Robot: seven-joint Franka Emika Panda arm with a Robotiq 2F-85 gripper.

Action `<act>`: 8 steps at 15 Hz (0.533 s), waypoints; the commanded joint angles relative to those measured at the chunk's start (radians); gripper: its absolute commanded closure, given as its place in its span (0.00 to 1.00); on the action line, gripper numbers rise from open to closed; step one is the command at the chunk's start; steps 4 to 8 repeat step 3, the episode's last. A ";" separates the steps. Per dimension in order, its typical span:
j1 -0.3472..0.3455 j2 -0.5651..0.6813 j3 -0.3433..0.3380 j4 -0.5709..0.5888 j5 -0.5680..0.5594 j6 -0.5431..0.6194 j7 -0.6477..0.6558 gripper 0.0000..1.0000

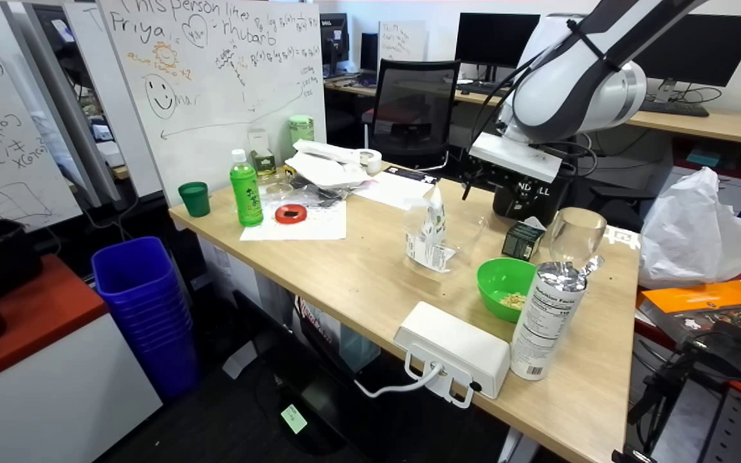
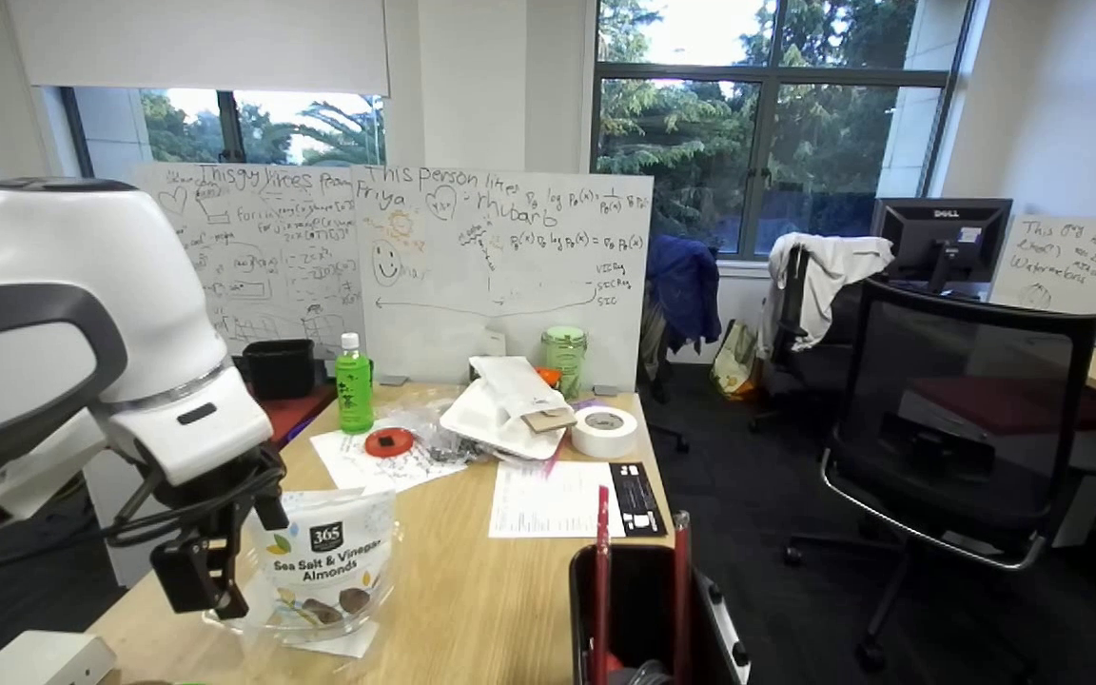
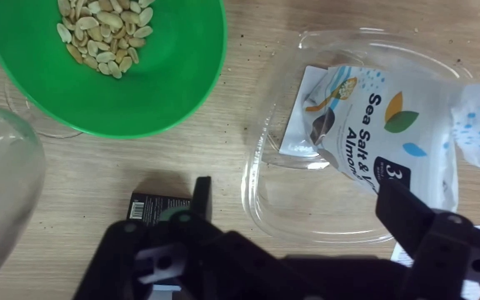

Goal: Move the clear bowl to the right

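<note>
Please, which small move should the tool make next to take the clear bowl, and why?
I would probably shift the open tool slightly away from the almond bag before lowering: in the wrist view, one of its fingers overlaps this bag, which sits inside the clear bowl, so going straight down might press it.

Trees show thru window behind whtbd, w/ blk chair on dk floor.

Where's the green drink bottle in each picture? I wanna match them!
In an exterior view: the green bottle stands left of centre, beside a round red thing.
In an exterior view: the green bottle is left of centre, about halfway up.
In the wrist view: not there.
Landmark in all three: the almond bag.
</note>
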 commanded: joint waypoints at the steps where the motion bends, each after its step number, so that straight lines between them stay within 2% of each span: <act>1: -0.020 0.000 0.018 0.001 -0.011 0.001 0.006 0.00; 8: -0.020 0.000 0.018 0.001 -0.011 0.001 0.006 0.00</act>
